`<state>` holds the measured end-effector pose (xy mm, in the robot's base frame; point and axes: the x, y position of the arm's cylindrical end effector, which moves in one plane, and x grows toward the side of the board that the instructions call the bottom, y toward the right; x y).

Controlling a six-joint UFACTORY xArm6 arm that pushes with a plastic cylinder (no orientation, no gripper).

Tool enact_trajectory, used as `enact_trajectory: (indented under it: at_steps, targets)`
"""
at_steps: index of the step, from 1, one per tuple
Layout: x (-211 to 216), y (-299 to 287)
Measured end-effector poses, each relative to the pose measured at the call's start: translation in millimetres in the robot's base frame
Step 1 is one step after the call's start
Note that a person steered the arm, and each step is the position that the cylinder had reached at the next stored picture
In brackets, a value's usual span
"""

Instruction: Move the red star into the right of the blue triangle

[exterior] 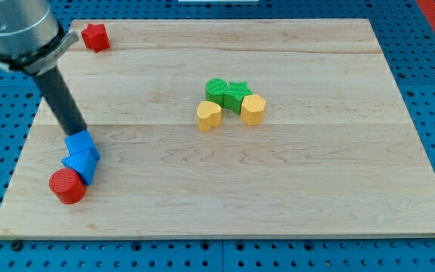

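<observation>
Nearest the view's bottom, a red cylinder (pixel 67 186) lay by the lower left corner of the wooden board (pixel 293 196), just below and to the left of my tip and touching a small blue cluster. That cluster was a blue triangle (pixel 81 164) with a blue cube (pixel 82 143) pressed against its upper side; my tip (pixel 79 133) stood at the cube's top edge, seemingly touching it, though the rod's very end was hard to separate from the block. The arm carried no jaws, only the bare dark rod, so nothing could be open, closed or clamped. Well to the right of my tip, toward the board's middle, sat a tight group: a yellow heart-like block (pixel 208 115) and a yellow hexagon (pixel 253 109) in front, a green star (pixel 236 96) and a rounder green block (pixel 217 89) just behind them. Farthest off, above my tip at the board's top left corner, lay the red star (pixel 95 37), well apart from the blue triangle and untouched. I judged that the task's push had not yet begun, the tip being beside the goal rather than the star. The next move seemed to call for drawing away from the blue blocks without shifting them, going round above and left of the star, then pushing it down and slightly right, so it came to rest on the triangle's right side, clear of the cube
</observation>
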<state>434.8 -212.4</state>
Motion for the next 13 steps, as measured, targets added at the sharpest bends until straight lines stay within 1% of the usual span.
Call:
enact_trajectory:
  at_steps: [1, 2, 3, 4, 5, 6, 7, 8, 9, 11, 13]
  targets:
    - [-94, 20]
    - [-202, 34]
    - [-242, 44]
    - [-222, 18]
    - [-169, 18]
    - [-166, 20]
    - [-206, 22]
    - [-235, -10]
    - [-215, -24]
    - [-143, -25]
    - [-114, -7]
